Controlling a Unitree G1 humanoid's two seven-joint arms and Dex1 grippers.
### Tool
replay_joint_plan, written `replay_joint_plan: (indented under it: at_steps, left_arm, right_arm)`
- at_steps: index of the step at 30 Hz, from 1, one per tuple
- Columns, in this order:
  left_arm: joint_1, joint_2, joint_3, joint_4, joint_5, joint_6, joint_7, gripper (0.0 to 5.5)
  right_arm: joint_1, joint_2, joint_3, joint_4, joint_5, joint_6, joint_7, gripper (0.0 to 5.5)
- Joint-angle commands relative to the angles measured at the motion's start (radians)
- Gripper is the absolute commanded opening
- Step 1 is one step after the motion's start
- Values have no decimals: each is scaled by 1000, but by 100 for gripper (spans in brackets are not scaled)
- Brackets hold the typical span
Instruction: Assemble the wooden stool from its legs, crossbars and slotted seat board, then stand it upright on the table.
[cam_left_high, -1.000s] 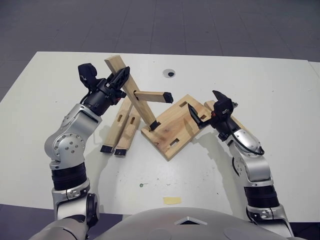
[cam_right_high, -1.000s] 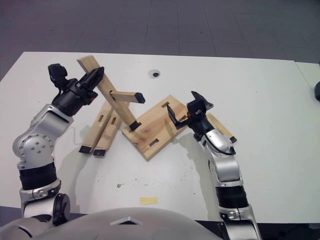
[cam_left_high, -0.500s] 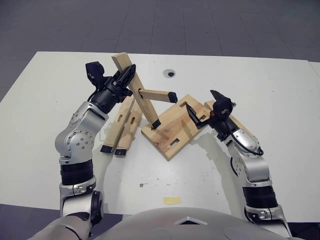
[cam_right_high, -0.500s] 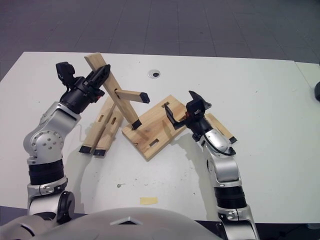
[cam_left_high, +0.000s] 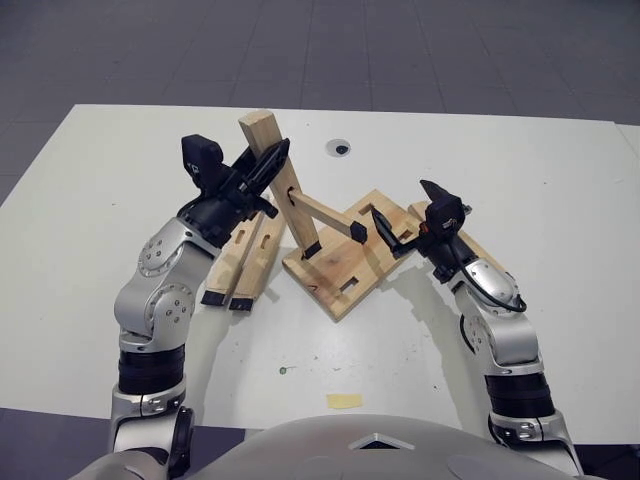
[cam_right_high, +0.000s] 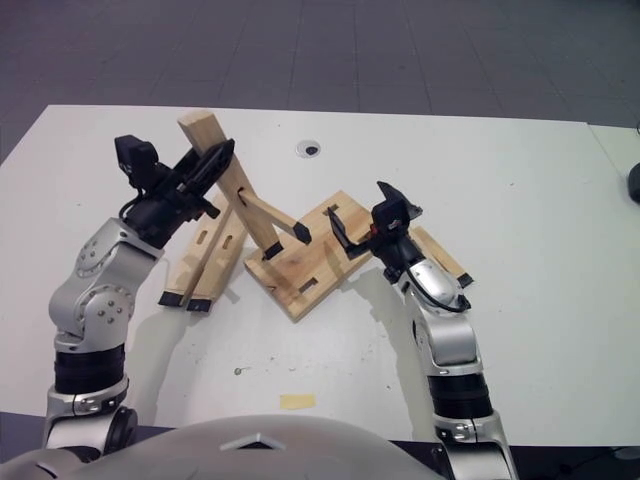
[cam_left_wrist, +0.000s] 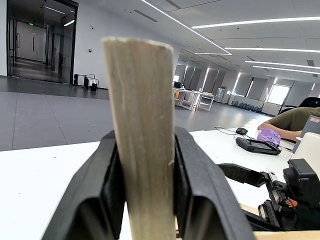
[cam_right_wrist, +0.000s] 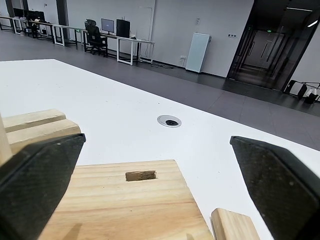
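Note:
My left gripper (cam_left_high: 268, 168) is shut on a wooden leg (cam_left_high: 283, 185) that has a crossbar (cam_left_high: 330, 217) fixed to its side. The leg stands tilted, its black-capped foot resting on the slotted seat board (cam_left_high: 345, 262), which lies flat on the white table (cam_left_high: 560, 200). In the left wrist view the leg (cam_left_wrist: 142, 125) sits squeezed between the black fingers (cam_left_wrist: 197, 190). My right gripper (cam_left_high: 410, 215) is open, its fingers held in the air above the right side of the seat board (cam_right_wrist: 125, 210). Two more legs (cam_left_high: 245, 260) lie side by side left of the board.
Another wooden piece (cam_left_high: 470, 245) lies under my right forearm beside the board. A round cable hole (cam_left_high: 342, 148) is in the table behind the parts. A yellow note (cam_left_high: 343, 401) lies near the table's front edge. Free room is to the right and front.
My left gripper has carried the leg rightward and tipped it more upright, so the crossbar's free end has swung down toward the seat board. The right gripper stayed almost still.

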Motion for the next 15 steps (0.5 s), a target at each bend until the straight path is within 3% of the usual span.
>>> replay_joint_plan:
  at_steps: [1, 7, 15]
  left_arm:
    - [185, 56, -117, 48, 131, 82, 6, 104]
    - [209, 104, -168, 46, 177, 56, -8, 104]
    - [29, 173, -93, 176, 112, 86, -85, 104]
  right_arm:
    - [2, -2, -6, -13, -1, 2, 0, 540]
    - [13, 2, -4, -20, -3, 3, -8, 540]
    - [5, 11, -2, -12, -9, 0, -22, 540]
